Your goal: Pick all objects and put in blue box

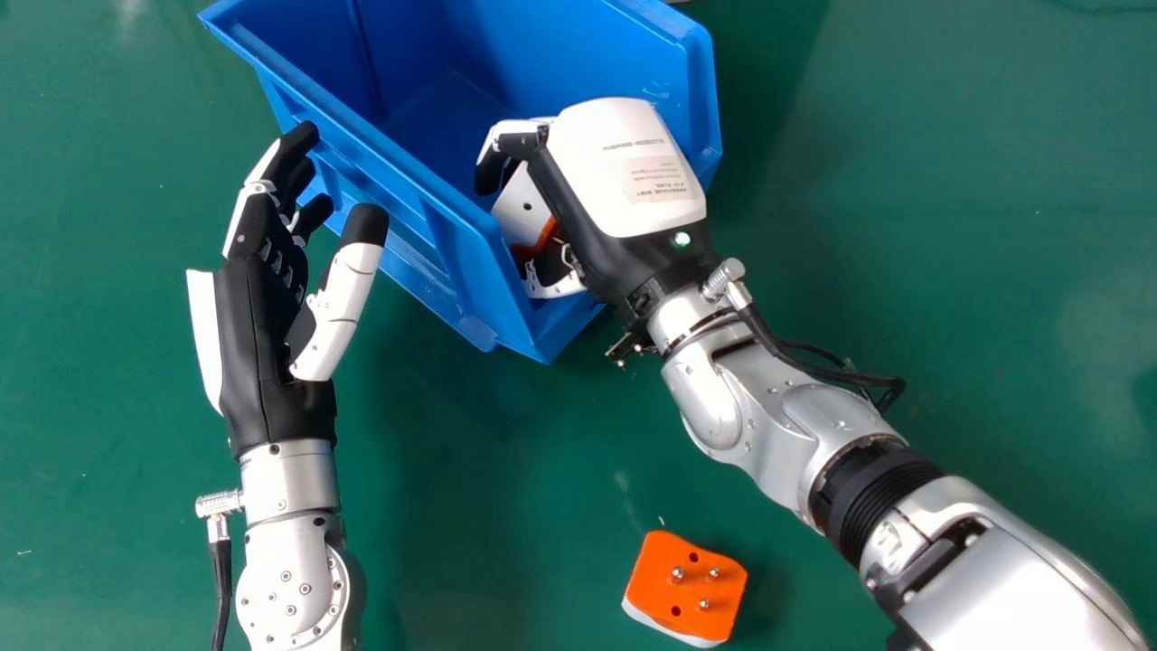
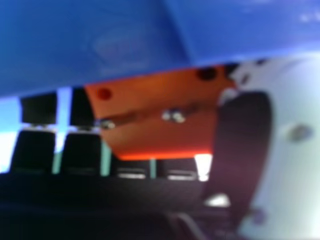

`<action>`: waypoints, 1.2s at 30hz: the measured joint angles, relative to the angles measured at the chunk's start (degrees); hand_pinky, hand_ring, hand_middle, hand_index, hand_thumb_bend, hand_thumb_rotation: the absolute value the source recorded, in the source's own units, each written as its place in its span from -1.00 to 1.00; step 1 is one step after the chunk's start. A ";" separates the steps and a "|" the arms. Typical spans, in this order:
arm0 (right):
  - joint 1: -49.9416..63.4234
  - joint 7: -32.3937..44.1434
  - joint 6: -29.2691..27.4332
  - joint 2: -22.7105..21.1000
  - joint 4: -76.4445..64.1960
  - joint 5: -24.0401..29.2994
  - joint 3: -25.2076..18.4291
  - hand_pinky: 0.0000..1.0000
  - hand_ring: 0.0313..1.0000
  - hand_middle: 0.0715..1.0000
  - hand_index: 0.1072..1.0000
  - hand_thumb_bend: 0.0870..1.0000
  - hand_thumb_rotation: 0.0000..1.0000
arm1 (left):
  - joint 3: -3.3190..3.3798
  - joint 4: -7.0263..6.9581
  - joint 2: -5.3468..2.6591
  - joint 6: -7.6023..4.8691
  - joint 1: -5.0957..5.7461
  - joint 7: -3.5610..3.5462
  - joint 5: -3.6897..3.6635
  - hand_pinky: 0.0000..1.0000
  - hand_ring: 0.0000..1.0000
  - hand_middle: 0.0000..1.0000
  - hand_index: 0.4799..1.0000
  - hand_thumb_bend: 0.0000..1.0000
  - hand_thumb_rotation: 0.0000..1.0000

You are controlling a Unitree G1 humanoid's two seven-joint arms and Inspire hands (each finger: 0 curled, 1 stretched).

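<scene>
Box (image 1: pixel 472 267): blue throughout, unpatterned
Table (image 1: pixel 904 181) under the box: green, a few pale specks
Near plug (image 1: pixel 689 592), on the robot's side of the box: orange pin face, silver pins, white below
Held plug (image 1: pixel 520 201), at the box's opening: white and orange, dark round holes
Right hand (image 1: pixel 624 167), over the box: white back with dark print, black edge, green light
Left hand (image 1: pixel 258 339), left of the box: black and white

head cam fwd/down, R hand (image 1: pixel 624 163) cam v. close, box (image 1: pixel 416 212) shared
</scene>
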 measured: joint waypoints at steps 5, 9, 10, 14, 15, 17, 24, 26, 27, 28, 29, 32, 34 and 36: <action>-0.82 -3.04 -0.69 0.15 1.90 -0.15 1.96 -0.33 -0.13 -0.09 -0.08 -0.10 -1.00 | -0.04 0.13 0.02 -0.06 -0.12 0.09 0.19 0.68 0.79 0.79 0.26 0.63 0.20; -1.27 -5.08 -1.20 -0.03 2.41 -1.40 3.64 -0.33 -0.12 -0.07 -0.08 -0.10 -1.00 | -0.04 0.27 0.01 -0.09 -0.22 0.35 0.28 0.68 0.78 0.79 0.26 0.63 0.20; -1.29 -5.73 -1.18 -0.13 2.51 -1.69 3.96 -0.33 -0.12 -0.07 -0.08 -0.10 -1.00 | -0.05 0.29 0.01 -0.09 -0.23 0.41 0.35 0.68 0.78 0.79 0.26 0.63 0.20; -1.42 -6.57 -1.13 -0.72 2.43 -2.42 5.23 -0.11 0.11 0.19 0.10 0.12 -1.00 | -0.11 0.39 0.01 -0.10 -0.28 0.34 0.37 0.68 0.78 0.79 0.26 0.62 0.20; -1.42 -6.57 -1.05 -0.82 2.31 -2.56 5.61 -0.01 0.22 0.31 0.20 0.24 -1.00 | -0.14 0.42 0.01 -0.12 -0.29 0.35 0.37 0.68 0.78 0.79 0.26 0.62 0.20; -1.42 -6.57 -0.49 -0.92 1.86 -2.98 5.97 0.16 0.41 0.51 0.36 0.42 -1.00 | -0.15 0.51 0.01 -0.13 -0.32 0.39 0.37 0.68 0.78 0.79 0.26 0.62 0.20; -1.32 -6.56 2.73 -0.72 0.00 -3.25 5.83 0.61 0.83 0.87 0.74 0.71 -0.95 | -0.17 0.53 0.02 -0.12 -0.43 0.22 0.21 0.69 0.79 0.79 0.27 0.63 0.20; -1.27 -6.59 3.53 -0.75 -0.76 -3.24 5.70 0.68 0.86 0.89 0.78 0.74 -0.94 | -0.17 0.53 0.02 -0.12 -0.43 0.32 0.24 0.69 0.79 0.79 0.27 0.63 0.20; -1.21 -6.65 3.92 -0.79 -1.19 -3.20 5.57 0.75 0.89 0.92 0.82 0.76 -0.92 | -0.17 0.53 0.02 -0.12 -0.44 0.29 0.23 0.68 0.78 0.79 0.26 0.63 0.21; -1.09 -6.88 3.96 -0.88 -1.73 -3.18 5.36 0.80 0.91 0.93 0.86 0.78 -0.91 | -0.18 0.53 0.01 -0.12 -0.45 0.26 0.22 0.68 0.78 0.79 0.26 0.64 0.21; -0.83 -7.28 4.01 -1.01 -2.50 -3.10 5.09 0.84 0.93 0.95 0.89 0.80 -0.89 | -0.18 0.53 0.02 -0.12 -0.45 0.22 0.22 0.68 0.78 0.79 0.26 0.64 0.20; 0.06 -8.27 4.08 -1.57 -4.85 -2.41 4.31 0.92 0.97 0.97 0.94 0.83 -0.85 | -0.19 0.53 0.02 -0.12 -0.46 0.16 0.21 0.67 0.78 0.79 0.25 0.66 0.21; 1.17 -8.70 4.11 -2.25 -7.23 -2.05 3.33 0.96 0.98 0.99 0.97 0.82 -0.82 | -0.22 0.52 0.02 -0.11 -0.46 0.13 0.21 0.68 0.78 0.79 0.25 0.66 0.21; 2.40 -8.66 4.20 -3.12 -10.30 -1.61 2.12 0.97 0.99 0.99 0.98 0.80 -0.80 | -0.23 0.48 0.02 -0.08 -0.47 0.07 0.20 0.68 0.79 0.79 0.25 0.66 0.21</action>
